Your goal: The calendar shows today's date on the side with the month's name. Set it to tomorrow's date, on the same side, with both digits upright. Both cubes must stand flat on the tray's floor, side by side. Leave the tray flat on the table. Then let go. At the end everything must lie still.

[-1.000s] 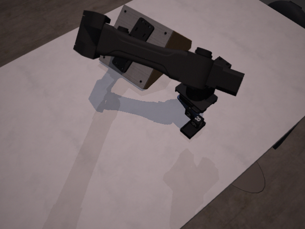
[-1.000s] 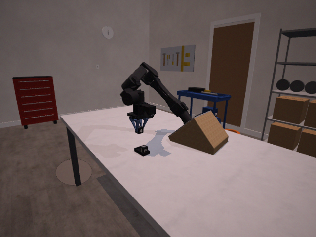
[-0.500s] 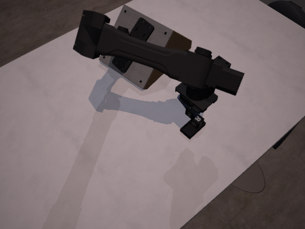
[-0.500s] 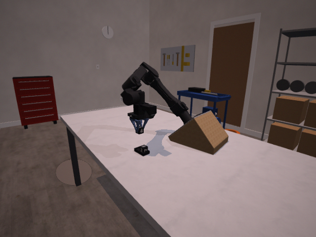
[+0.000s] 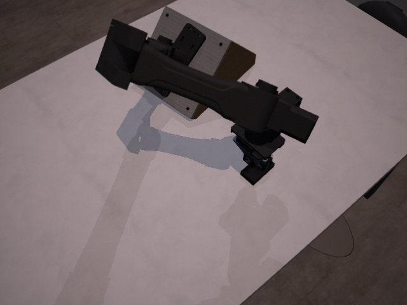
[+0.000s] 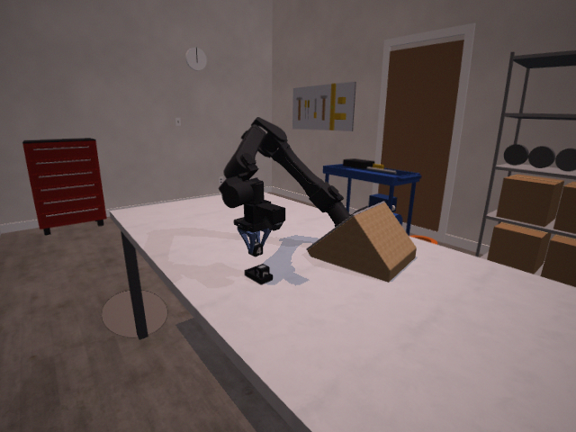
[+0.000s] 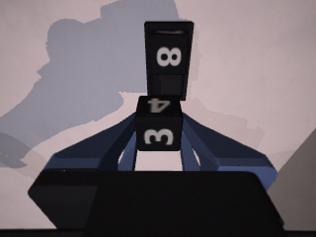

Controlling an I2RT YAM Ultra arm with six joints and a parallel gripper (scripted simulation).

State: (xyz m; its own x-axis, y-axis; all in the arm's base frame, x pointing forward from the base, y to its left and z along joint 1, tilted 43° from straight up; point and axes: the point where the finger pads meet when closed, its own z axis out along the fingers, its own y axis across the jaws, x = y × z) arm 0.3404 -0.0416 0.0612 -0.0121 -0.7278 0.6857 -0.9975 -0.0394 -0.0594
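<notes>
My gripper (image 7: 158, 118) is shut on a black digit cube (image 7: 159, 123); its faces toward the wrist camera show a 3 and a 4. It hangs in the air above the black calendar tray. The tray lies flat on the table and holds the other cube (image 7: 169, 56), whose upper face shows an 8; the slot beside that cube is empty. In the exterior view the gripper (image 6: 256, 248) with the held cube is a short way above the tray (image 6: 256, 277). In the top view the arm covers most of the tray (image 5: 257, 171).
A wedge-shaped cardboard-coloured block (image 6: 364, 240) with the arm's base on it stands right of the tray. The table's near edge (image 6: 185, 297) runs close to the tray on the left.
</notes>
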